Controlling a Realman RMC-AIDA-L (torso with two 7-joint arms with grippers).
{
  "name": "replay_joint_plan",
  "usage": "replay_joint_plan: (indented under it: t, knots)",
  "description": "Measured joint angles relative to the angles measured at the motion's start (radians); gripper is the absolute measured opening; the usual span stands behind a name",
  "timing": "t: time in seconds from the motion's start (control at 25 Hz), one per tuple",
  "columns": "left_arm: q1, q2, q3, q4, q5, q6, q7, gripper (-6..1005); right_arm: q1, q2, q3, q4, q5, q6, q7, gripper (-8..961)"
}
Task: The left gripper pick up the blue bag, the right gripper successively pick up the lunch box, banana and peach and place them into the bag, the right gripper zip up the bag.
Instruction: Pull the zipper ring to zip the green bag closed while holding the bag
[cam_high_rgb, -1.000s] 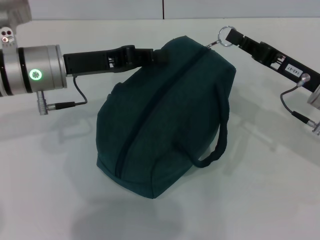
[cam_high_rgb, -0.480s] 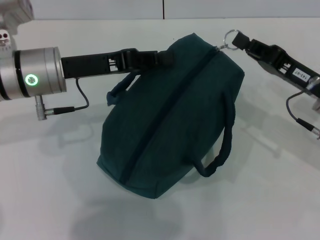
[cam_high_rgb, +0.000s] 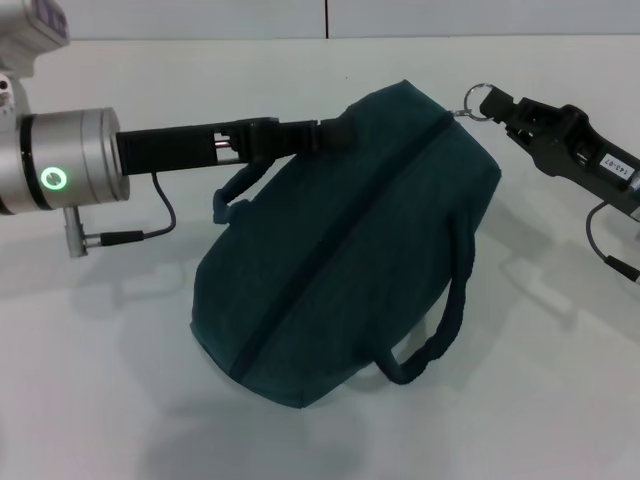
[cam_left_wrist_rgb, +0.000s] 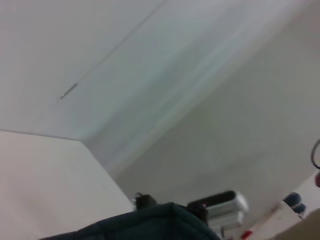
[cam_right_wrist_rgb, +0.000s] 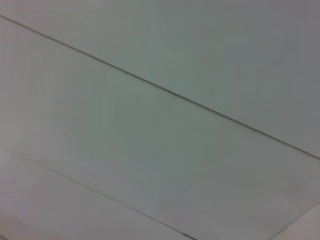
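Note:
The blue bag (cam_high_rgb: 350, 250) lies tilted on the white table, with its zip closed along the top. My left gripper (cam_high_rgb: 335, 134) is shut on the bag's upper far edge and holds that end up. My right gripper (cam_high_rgb: 500, 106) is at the bag's far right corner, shut on the ring zip pull (cam_high_rgb: 478, 98). One padded handle (cam_high_rgb: 445, 320) hangs at the front right, and the other (cam_high_rgb: 232, 190) hangs under the left gripper. The bag's fabric (cam_left_wrist_rgb: 150, 225) shows in the left wrist view. The lunch box, banana and peach are not in view.
The white table (cam_high_rgb: 100, 350) runs all around the bag, with a pale wall behind it. A cable (cam_high_rgb: 150, 225) loops under the left wrist. The right wrist view shows only pale wall panels.
The bag's raised end and both grippers have shifted to the right. The bag has swung and tilted more, and the handle under the left gripper has come into sight.

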Motion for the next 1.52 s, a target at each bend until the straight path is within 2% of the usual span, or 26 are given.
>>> replay_joint_plan:
  t: [0.52,0.84,1.08,1.4,1.52]
  knots:
    - [0.028,-0.003,0.0,-0.003,-0.058,0.053,0.048,76,0.006,0.002,-0.009,0.021,-0.007,0.057,0.002,7]
    - [0.013,-0.004,0.0,-0.04,-0.072,-0.047,0.062,81,0.001,0.001,-0.001,0.015,-0.001,0.04,-0.017,14]
    - [-0.021,-0.004,0.006,-0.092,-0.071,-0.167,0.073,85,-0.02,-0.008,0.036,0.015,0.001,0.041,-0.029,209]
    - [-0.117,-0.01,0.08,-0.179,-0.101,-0.344,0.108,90,-0.069,-0.032,0.103,0.017,-0.002,0.051,-0.091,413]
    - [-0.137,-0.011,0.084,-0.188,-0.124,-0.37,0.125,92,-0.079,-0.039,0.114,0.015,-0.001,0.051,-0.101,556]
